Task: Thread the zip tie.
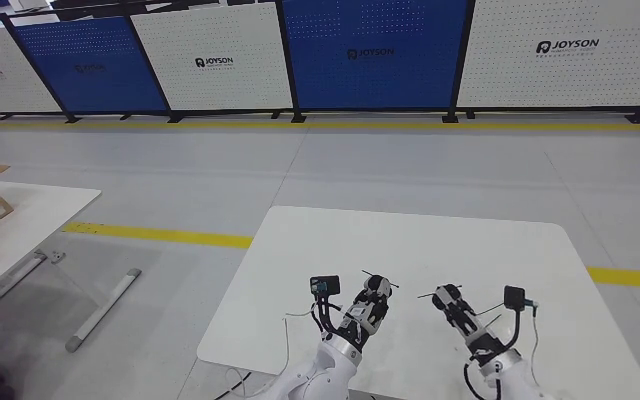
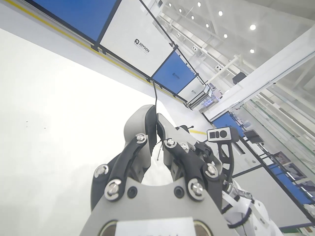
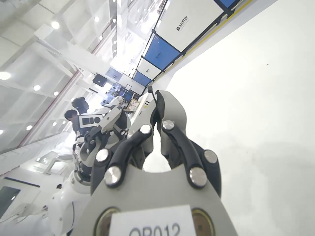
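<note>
Zip tie [image 2: 155, 94] in left tool [image 2: 155, 114]

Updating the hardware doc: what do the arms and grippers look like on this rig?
Both alike. Left gripper and right gripper: light grey curved fingers, black ribbed pads, black linkage bars on silver pins, grey base plate with a white label. Arms white with black joints; each wrist carries a black camera module on a bracket, thin cables trailing.
</note>
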Robot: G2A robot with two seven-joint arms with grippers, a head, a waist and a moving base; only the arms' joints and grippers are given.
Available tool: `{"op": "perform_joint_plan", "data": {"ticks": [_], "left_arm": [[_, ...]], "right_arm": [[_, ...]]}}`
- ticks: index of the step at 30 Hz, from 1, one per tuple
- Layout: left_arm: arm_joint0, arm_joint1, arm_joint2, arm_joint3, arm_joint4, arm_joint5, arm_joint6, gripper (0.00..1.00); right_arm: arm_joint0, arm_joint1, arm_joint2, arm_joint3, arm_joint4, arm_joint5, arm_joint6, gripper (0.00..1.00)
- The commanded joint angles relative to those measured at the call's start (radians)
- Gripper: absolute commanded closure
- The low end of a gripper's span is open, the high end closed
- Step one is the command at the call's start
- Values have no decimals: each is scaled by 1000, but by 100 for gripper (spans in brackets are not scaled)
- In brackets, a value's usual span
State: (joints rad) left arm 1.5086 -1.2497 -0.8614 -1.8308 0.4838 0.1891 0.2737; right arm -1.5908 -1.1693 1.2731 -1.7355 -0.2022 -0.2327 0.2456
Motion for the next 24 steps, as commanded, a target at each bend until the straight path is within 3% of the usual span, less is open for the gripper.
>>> {"op": "perform_joint_plan", "data": {"ticks": [1, 6, 11, 17, 24], "left_arm": [[0, 0, 0, 0, 0, 0, 0, 100], [0, 0, 0, 0, 0, 0, 0, 100], [0, 0, 0, 0, 0, 0, 0, 100], [0, 0, 0, 0, 0, 0, 0, 100], [0, 0, 0, 0, 0, 0, 0, 100]], "right_arm": [[-1, 0, 2, 0, 3, -1, 0, 100], [-1, 0, 1, -1, 5, -2, -3, 100], [-39, -17, -41, 8, 35, -107, -175, 100], [-13, -44, -152, 52, -39, -97, -329, 100], [-11, -45, -155, 53, -41, -94, -333, 100]]}}
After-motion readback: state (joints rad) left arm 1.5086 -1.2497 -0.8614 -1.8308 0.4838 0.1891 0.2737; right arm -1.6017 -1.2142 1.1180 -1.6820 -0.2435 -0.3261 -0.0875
